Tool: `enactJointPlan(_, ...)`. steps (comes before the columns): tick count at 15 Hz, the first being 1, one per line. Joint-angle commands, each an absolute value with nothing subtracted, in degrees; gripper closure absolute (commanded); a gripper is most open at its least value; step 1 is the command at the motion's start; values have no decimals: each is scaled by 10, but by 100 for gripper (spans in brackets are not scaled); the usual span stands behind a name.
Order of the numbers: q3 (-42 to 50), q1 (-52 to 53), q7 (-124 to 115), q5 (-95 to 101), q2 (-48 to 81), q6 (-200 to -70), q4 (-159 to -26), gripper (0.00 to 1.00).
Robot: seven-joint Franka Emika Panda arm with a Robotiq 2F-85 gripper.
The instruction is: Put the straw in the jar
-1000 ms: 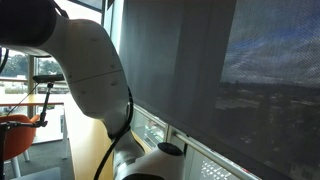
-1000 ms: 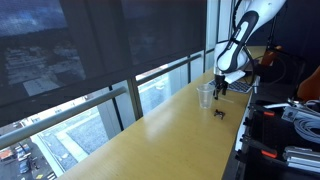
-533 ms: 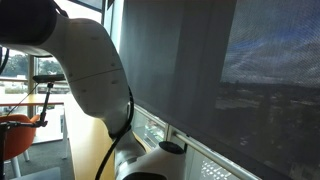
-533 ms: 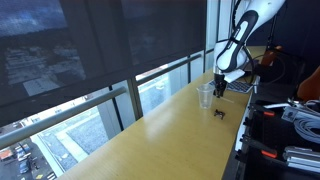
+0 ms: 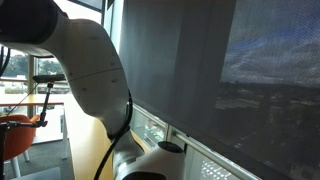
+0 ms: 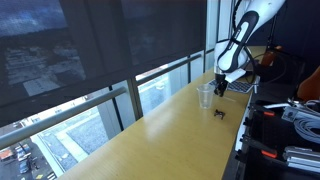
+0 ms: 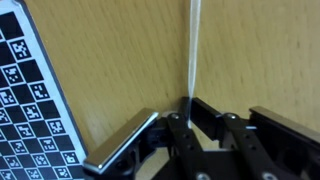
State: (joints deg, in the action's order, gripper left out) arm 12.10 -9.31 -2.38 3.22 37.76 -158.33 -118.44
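The wrist view shows the straw [image 7: 193, 50], thin and pale, lying on the wooden table and running from the top edge down between my black fingers. My gripper [image 7: 189, 112] is shut on its near end. In an exterior view the gripper [image 6: 221, 88] is down at the tabletop just right of the clear jar [image 6: 204, 96], which stands upright at the far end of the table. The straw shows as a faint pale line there. The jar is out of the wrist view.
A black-and-white tag board [image 7: 25, 100] with a metal edge lies left of the gripper. A small black object [image 6: 219, 112] sits on the table [image 6: 170, 140] in front of the jar. Equipment and cables [image 6: 290, 130] crowd the right side. The arm's white body [image 5: 85, 70] fills the near view.
The jaws have closed on the straw. The arm has hardly moved, and the jar stands where it was.
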Motion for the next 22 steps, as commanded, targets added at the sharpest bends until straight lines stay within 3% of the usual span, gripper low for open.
enactJointPlan(1, 178, -7, -90, 77, 338, -1561, -1239, 97)
enactJointPlan(6, 219, 80, -167, 151, 242, -1430, -1280, 97)
enactJointPlan(14, 126, 41, -169, 142, 65, -1135, -1280, 97)
enactJointPlan(22, 62, 4, -115, 54, 37, -1085, -1238, 97)
